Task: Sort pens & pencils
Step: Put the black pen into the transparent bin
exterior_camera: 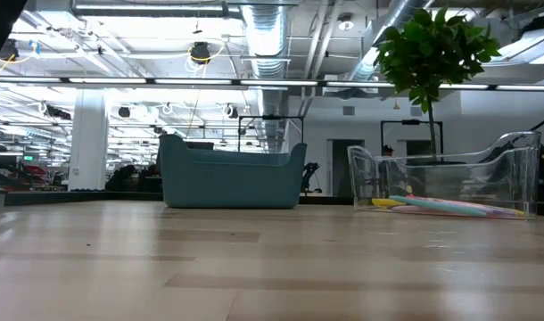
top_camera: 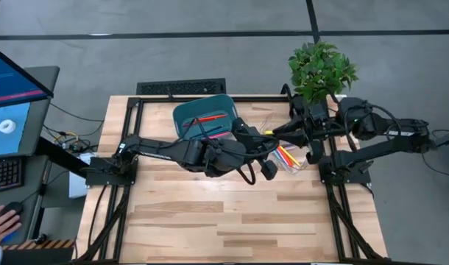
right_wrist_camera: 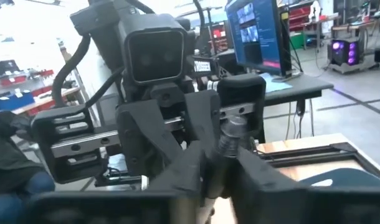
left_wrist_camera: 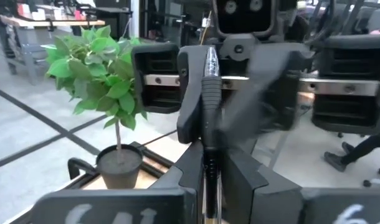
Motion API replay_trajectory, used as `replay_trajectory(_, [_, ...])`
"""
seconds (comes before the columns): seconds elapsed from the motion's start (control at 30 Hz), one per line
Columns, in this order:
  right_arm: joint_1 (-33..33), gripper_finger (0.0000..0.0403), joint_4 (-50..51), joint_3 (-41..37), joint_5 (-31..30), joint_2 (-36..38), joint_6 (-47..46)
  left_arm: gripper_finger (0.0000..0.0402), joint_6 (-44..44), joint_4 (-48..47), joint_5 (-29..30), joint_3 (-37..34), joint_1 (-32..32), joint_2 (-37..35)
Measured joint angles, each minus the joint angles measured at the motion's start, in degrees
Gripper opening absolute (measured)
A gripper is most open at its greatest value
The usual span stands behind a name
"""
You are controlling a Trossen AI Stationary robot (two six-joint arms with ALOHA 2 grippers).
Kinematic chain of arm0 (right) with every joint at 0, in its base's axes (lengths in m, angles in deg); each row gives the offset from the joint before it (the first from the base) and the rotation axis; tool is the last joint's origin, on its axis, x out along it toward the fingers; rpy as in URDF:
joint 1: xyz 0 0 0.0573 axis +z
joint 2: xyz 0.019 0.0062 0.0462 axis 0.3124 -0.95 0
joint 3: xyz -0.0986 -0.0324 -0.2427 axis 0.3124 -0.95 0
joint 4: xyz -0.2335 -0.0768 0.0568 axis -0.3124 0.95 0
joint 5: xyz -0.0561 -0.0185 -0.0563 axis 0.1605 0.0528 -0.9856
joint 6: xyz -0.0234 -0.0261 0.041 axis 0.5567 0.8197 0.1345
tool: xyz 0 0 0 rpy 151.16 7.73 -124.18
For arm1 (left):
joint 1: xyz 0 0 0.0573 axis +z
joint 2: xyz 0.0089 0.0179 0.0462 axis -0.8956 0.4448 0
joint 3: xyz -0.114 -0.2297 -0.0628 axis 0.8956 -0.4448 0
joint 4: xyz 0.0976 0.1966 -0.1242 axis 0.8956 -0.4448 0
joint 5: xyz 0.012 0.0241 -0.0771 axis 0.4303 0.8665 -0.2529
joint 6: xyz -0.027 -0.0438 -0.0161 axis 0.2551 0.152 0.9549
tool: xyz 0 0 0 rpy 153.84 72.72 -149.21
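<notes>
– Position of the grippers?
– The left gripper [top_camera: 271,140] and right gripper [top_camera: 277,133] met nose to nose above the tabletop [top_camera: 232,221], just left of the clear tray [top_camera: 283,158]. Both sets of fingers were closed on one black pen [left_wrist_camera: 210,106].
– Remaining pens?
– Coloured ones [top_camera: 286,156] lay in the tray, red ones [top_camera: 210,118] in the teal bin [top_camera: 182,112].

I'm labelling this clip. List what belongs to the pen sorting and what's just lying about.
Job: black pen in the left gripper, meeting the right gripper; red pen in teal bin; coloured pens in clear tray.
Lying about: potted plant, keyboard, monitor.
</notes>
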Motion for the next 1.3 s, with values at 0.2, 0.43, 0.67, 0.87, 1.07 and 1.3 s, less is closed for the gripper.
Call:
replay_trajectory(0.2, [0.4,0.0041,-0.2,0.0,0.0,0.0,0.2,0.0024,-0.2,-0.3,-0.2,0.0,0.0,0.0])
replay_trajectory(0.43, [-1.2,0.0041,2.2,2.3,-5.4,1.3,2.5,0.0065,0.1,-1.0,1.2,0.0,0.0,-0.4])
replay_trajectory(0.67, [-6.4,0.0041,17.3,6.7,-8.3,3.5,3.0,0.013,2.3,-8.6,0.7,2.0,-1.3,-1.3])
replay_trajectory(0.87, [-10.6,0.0041,42.6,2.2,-20.8,2.8,2.6,0.0161,11.9,-21.8,5.4,2.0,-3.4,-5.9])
replay_trajectory(1.07, [-14.5,0.0041,40.1,-15.9,-19.4,1.8,1.3,0.0153,15.7,-28.1,8.0,2.0,-5.4,-8.8])
replay_trajectory(1.3, [-17.2,0.0079,36.1,-20.0,-16.6,-2.8,1.8,0.0144,13.7,-27.3,7.9,2.0,-6.6,-10.2])
